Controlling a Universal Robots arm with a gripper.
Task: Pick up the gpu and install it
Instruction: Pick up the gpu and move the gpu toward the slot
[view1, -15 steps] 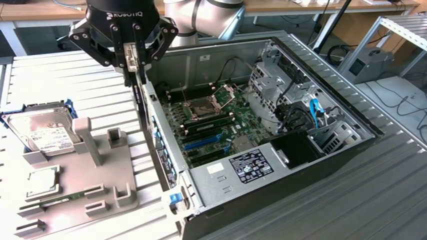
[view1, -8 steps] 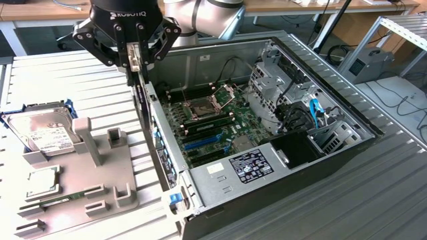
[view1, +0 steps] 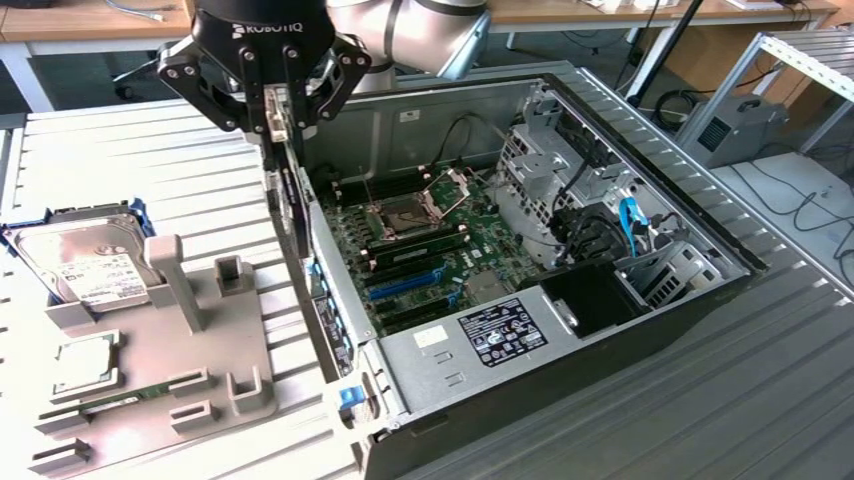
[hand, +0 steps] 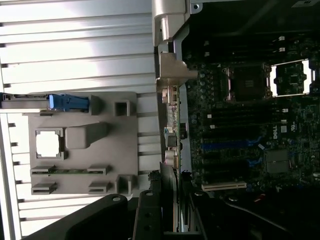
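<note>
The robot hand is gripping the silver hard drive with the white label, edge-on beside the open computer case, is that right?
Not quite. The hand grips the slim dark gpu card with a silvery metal bracket, edge-on beside the open black computer case. The exterior view shows it: the silver hard drive with the white label lies on the grey parts tray.

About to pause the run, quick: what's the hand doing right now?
Hand: closed on the gpu, which hangs edge-on by the wall of the open computer case.
</note>
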